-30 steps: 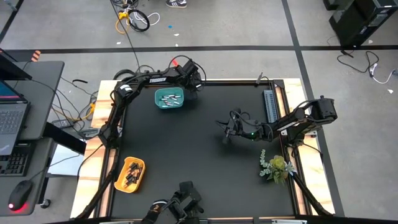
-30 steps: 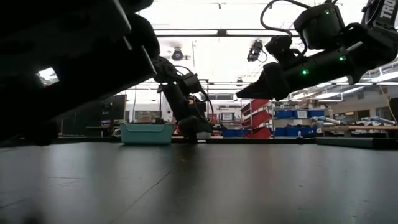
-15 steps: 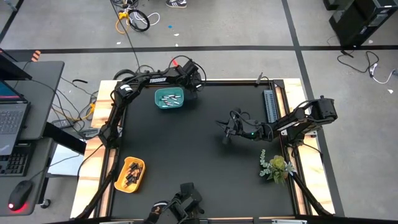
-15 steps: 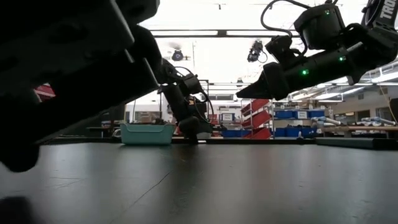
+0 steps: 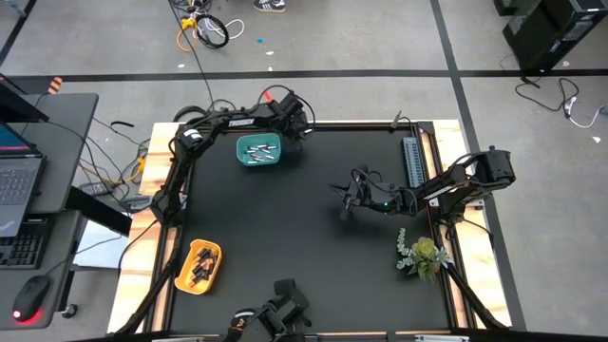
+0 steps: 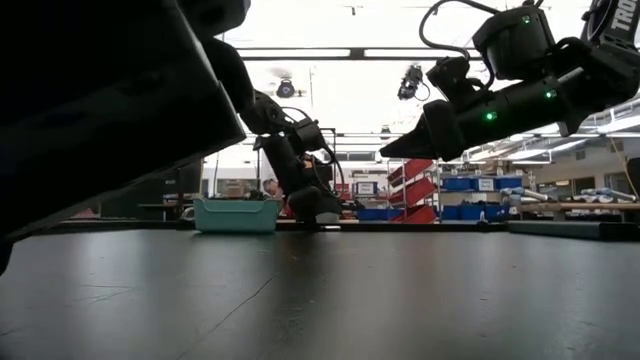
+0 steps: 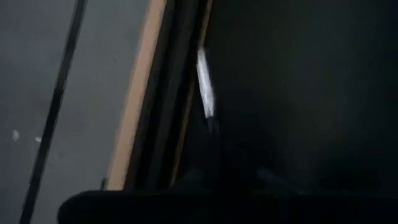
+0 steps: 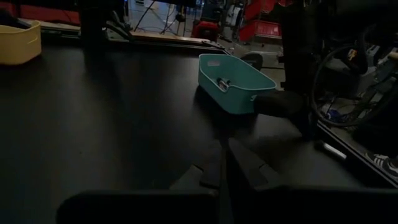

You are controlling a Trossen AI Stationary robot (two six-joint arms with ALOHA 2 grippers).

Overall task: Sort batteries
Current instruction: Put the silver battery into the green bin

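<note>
Teal bin (image 5: 258, 150) held whitish batteries (image 5: 256, 149); beside it your left pincer (image 5: 297, 130) was pressed together at the counter's (image 5: 285, 228) far edge. Your right pincer (image 5: 346, 205) hovered mid-counter, fingers together. You needed a firm, centred grip before lifting.

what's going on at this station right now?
Battery sorting. The silver batteries lie in the teal bin and the dark ones in the yellow bin. The left gripper is shut, down at the table's far edge beside the teal bin. The right gripper is shut and empty, above mid-table.
</note>
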